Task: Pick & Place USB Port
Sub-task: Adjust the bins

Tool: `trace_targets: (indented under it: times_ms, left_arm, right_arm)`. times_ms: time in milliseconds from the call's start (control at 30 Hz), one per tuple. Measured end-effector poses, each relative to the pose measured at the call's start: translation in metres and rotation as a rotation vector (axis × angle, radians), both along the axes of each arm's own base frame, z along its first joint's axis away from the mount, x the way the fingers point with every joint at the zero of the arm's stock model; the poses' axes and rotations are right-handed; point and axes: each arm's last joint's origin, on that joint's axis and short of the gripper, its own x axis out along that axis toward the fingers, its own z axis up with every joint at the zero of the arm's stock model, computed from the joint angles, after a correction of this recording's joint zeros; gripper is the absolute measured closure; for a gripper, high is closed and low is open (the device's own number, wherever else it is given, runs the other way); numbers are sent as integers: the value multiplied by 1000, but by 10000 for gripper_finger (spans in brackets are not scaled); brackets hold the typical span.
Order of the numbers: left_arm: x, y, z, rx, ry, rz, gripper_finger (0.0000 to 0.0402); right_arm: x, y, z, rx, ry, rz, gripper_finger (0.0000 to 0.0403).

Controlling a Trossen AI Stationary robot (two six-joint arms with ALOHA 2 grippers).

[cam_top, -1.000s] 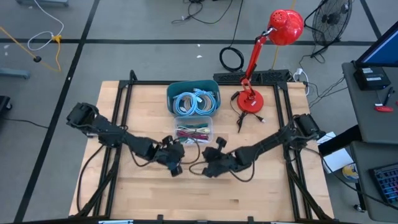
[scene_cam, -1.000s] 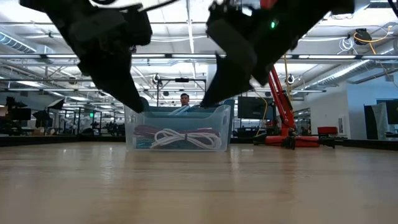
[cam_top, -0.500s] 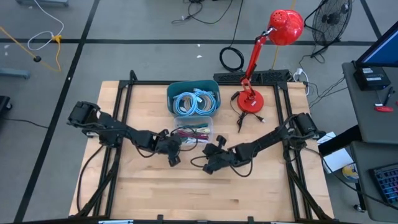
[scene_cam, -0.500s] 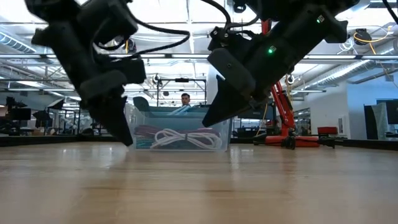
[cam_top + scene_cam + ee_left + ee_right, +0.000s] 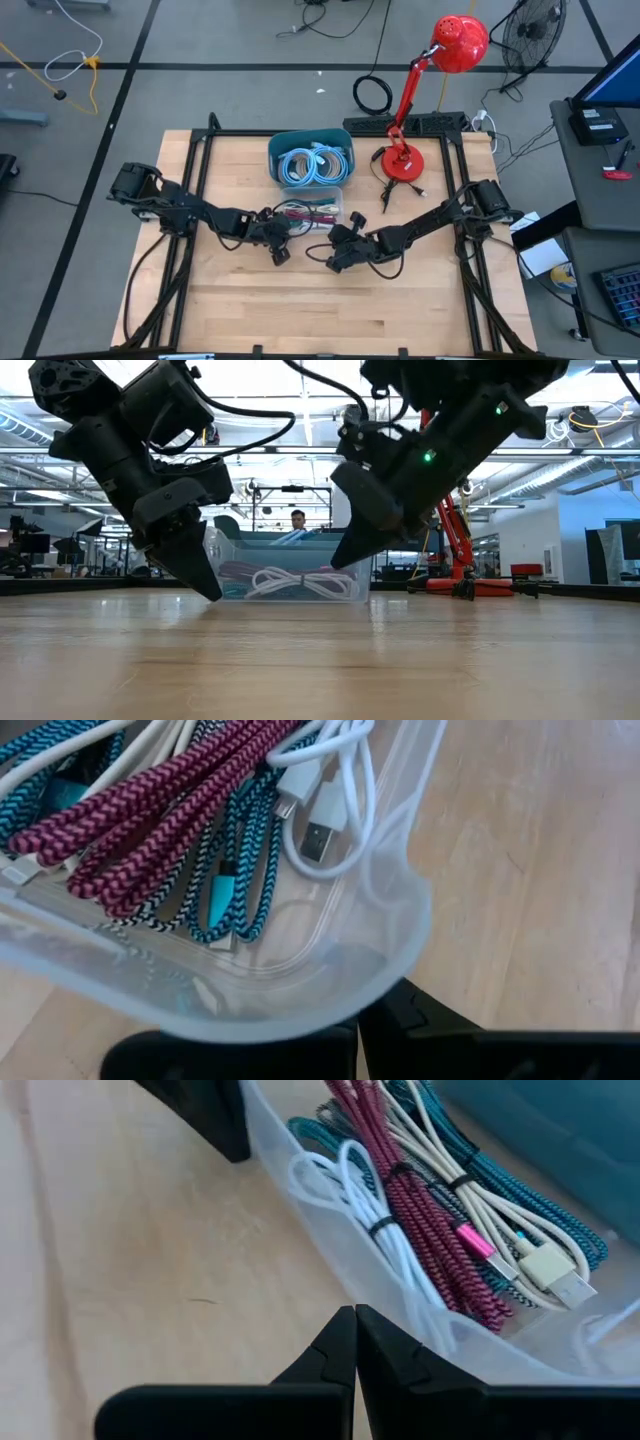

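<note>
A clear plastic bin (image 5: pixel 312 212) stands on the table and holds several coiled USB cables (image 5: pixel 150 820), red, teal and white. It also shows in the low view (image 5: pixel 290 575). My left gripper (image 5: pixel 280 252) is shut and empty. Its tips are down near the table by the bin's near left corner (image 5: pixel 400 920). My right gripper (image 5: pixel 333 262) is shut and empty, just short of the bin's near right side (image 5: pixel 300 1190) and a little above the table (image 5: pixel 340 558). My left gripper has its shut fingertips (image 5: pixel 357 1020) under the rim of the bin's near left corner, slanting down from the near left. Whether they touch the bin I cannot tell.
A teal bin (image 5: pixel 311 160) with coiled blue cables stands just behind the clear bin. A red desk lamp (image 5: pixel 402 160) stands at the back right. Bare wooden table lies near and to both sides. A person shows far behind the table (image 5: pixel 297 518).
Both grippers have gone toward the table's far edge, closer to the clear bin. My left gripper has also gone down, and its tips are now near the table.
</note>
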Motion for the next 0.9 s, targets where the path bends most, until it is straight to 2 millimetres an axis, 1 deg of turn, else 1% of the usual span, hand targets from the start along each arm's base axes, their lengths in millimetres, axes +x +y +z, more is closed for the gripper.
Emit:
trace_targets:
  times_ms: [200,367,733,900]
  left_arm:
    - [1,4,1,-1,-7,5,401]
    - [2,7,1,0,-7,10,401]
    - [3,20,1,22,-2,37,401]
    - [3,22,0,19,0,35,401]
  right_arm:
    - [-8,-12,-13,8,24,-43,403]
    - [-12,-19,-20,13,-3,-57,403]
    - [-12,-25,-21,-22,-18,-75,403]
    - [-12,-27,-20,-32,-13,-70,403]
